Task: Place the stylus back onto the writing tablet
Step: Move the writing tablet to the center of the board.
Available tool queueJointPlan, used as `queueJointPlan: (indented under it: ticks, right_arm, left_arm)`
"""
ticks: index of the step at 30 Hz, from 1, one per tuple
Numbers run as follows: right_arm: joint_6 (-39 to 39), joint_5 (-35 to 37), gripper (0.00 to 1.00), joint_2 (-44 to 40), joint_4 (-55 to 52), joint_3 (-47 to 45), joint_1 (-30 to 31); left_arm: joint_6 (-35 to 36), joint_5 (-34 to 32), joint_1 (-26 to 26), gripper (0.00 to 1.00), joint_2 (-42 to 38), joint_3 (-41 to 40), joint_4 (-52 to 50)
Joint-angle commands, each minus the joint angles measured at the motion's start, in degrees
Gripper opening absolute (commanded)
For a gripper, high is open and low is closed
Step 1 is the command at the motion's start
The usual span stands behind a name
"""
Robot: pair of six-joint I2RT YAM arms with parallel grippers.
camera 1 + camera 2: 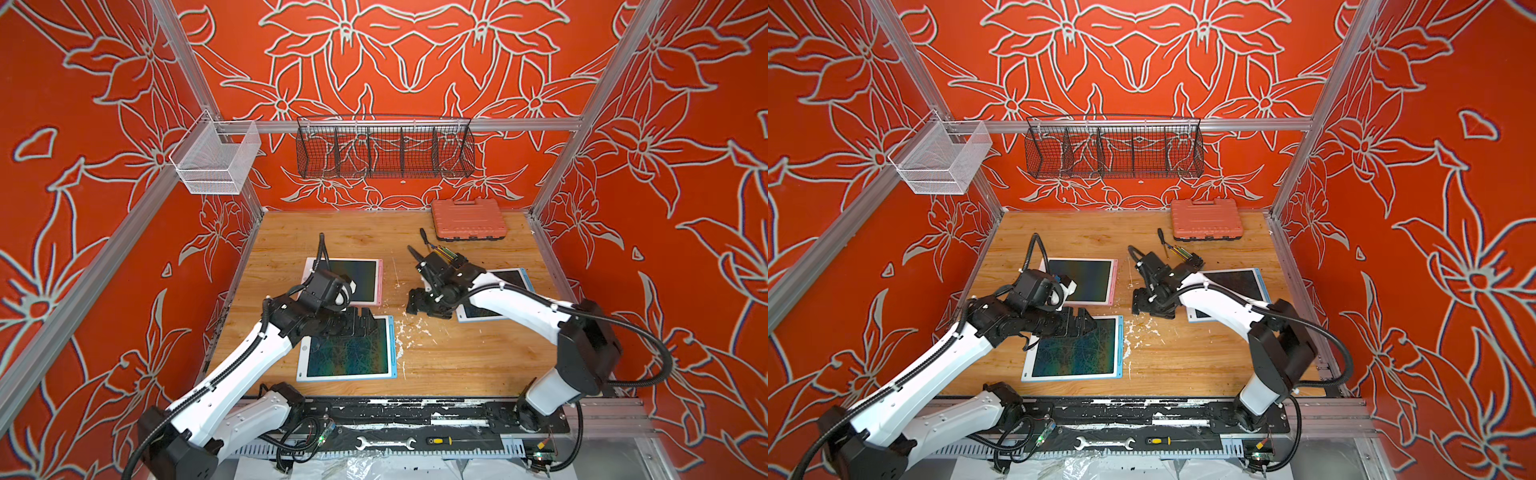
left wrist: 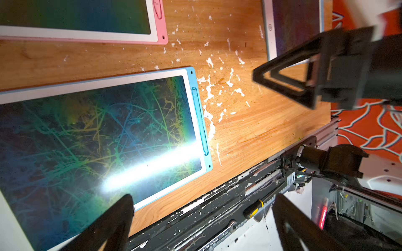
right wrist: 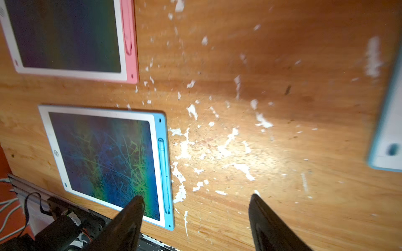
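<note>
In both top views a worn wooden table (image 1: 436, 357), flecked with white paint chips, carries three flat rectangular writing tablets with glossy dark screens: a pink-framed tablet (image 1: 365, 266) at the back, a blue-framed tablet (image 1: 349, 353) near the front, and a second blue tablet (image 1: 515, 278) partly hidden under the right arm. A ribbed orange plastic case (image 1: 468, 219) lies at the back of the table, below a black wire basket (image 1: 384, 147). The left gripper (image 1: 365, 322) hangs over the top edge of the blue-framed tablet, and the right gripper (image 1: 415, 301) hovers over bare wood between the tablets. The left wrist view shows the slim light-blue stylus (image 2: 199, 121) lying in the slot along the blue-framed tablet's edge, beside a screen covered in green and yellow scribbles and a bright glare streak; the left gripper's dark triangular fingers (image 2: 117, 219) stand wide apart, holding nothing. In the right wrist view the stylus (image 3: 163, 171) again sits seated in that slot, and the right gripper's fingers (image 3: 267, 219) are spread wide over the chipped wood, empty.
</note>
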Motion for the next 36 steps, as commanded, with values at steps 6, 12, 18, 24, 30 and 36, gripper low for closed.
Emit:
queueJointPlan:
  ticks: [6, 12, 18, 24, 30, 36]
  right_arm:
    - [-14.59, 7.38, 0.81, -6.86, -8.48, 1.45, -6.34]
    - [-22.89, 7.02, 0.84, -13.39, -9.39, 0.04, -10.59]
    - [-26.4, 3.21, 0.93, -20.34, -8.18, -3.84, -13.12]
    - [-27.37, 1.27, 0.95, -24.71, -7.99, -8.09, -16.71]
    - [-29.65, 4.11, 0.97, -26.16, -11.2, -6.33, -18.14]
    - [-28.6, 3.13, 0.97, -27.25, -9.09, -8.7, -18.23]
  left_arm:
    - [-12.58, -9.8, -8.22, 0.97, 9.11, 2.2, 6.42]
    - [-21.12, -13.53, -13.02, 0.97, 19.02, 5.49, 10.92]
    - [-24.87, -16.5, -19.09, 0.97, 30.2, 14.95, 10.54]
    - [-26.93, -15.45, -22.51, 0.97, 38.5, 20.62, 10.69]
    - [-27.52, -13.68, -23.45, 0.97, 43.73, 22.18, 12.95]
    - [-25.85, -12.74, -23.46, 0.97, 48.8, 25.77, 10.38]
